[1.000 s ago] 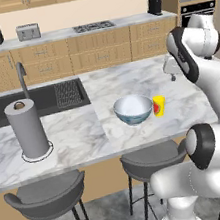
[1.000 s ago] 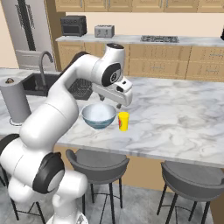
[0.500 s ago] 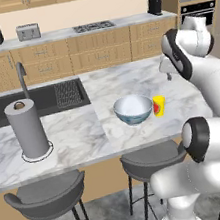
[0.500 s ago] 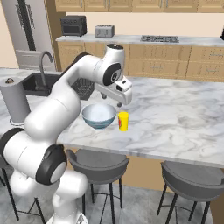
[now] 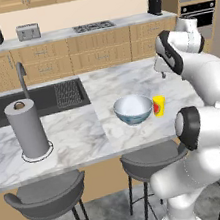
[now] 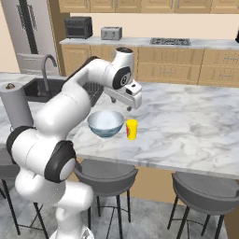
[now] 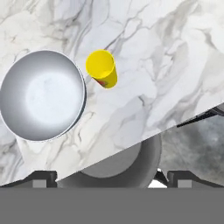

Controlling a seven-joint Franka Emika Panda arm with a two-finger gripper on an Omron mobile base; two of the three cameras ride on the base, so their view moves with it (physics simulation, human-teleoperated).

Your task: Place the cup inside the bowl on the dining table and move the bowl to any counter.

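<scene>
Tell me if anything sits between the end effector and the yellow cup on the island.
Nothing visible does. The end effector hangs open in the air above the cup, which stands upright on the marble top right beside the bowl. The bowl is off to one side, not in the path down.

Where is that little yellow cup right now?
The cup stands upright on the dining table, near its front edge and close beside the bowl, on the bowl's right in both base views.
</scene>
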